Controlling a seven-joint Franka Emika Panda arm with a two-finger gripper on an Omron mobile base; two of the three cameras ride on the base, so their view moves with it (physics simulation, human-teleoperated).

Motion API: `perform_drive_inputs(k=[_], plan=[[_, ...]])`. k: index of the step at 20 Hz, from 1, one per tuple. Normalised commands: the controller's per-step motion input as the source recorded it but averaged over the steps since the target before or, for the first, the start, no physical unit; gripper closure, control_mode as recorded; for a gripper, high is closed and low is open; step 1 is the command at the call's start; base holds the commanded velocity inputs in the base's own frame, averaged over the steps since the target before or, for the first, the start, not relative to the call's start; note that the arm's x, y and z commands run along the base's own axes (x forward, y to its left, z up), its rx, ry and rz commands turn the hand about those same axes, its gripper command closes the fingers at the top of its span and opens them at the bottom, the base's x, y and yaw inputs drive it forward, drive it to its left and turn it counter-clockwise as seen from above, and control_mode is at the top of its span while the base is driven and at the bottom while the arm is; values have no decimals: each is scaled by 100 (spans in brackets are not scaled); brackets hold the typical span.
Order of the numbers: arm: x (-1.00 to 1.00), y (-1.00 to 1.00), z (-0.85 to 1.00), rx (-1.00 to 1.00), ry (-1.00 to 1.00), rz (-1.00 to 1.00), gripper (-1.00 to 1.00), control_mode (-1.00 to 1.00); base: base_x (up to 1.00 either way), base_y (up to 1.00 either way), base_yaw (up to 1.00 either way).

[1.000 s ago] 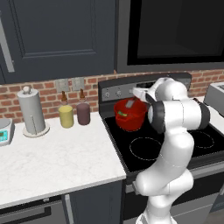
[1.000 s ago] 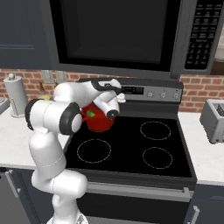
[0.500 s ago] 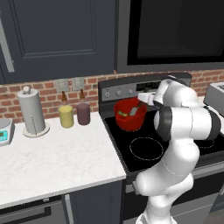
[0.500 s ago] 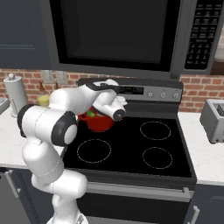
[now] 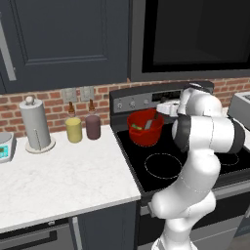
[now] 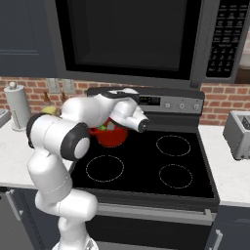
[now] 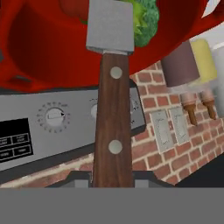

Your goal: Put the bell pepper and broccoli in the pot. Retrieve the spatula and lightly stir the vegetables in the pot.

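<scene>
Hand view: gripper (image 7: 113, 186) pinching the spatula (image 7: 112, 100), blade now swung across the pot (image 7: 39, 52) over broccoli (image 7: 143, 19); stirring underway.

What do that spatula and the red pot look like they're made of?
The spatula: its handle looks like brown wood, grained and set with two pale rivets, and its blade looks like flat, matte grey metal. The pot: a smooth, glossy red, perhaps enamelled metal, though the rendering leaves that open.

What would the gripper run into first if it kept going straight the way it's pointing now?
Probably the green broccoli inside the round red pot. The gripper is shut on the wooden-handled spatula, whose grey blade already reaches over the pot's rim toward the vegetables. Depth is unclear, so the blade may be touching them.
</scene>
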Motion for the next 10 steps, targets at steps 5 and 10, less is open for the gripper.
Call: perform_drive_inputs(k=[5,10], plan=[[17,6,-31,0,-13,18,100,-100,0,0,0],[27,12,-22,0,-23,19,100,-100,0,0,0]])
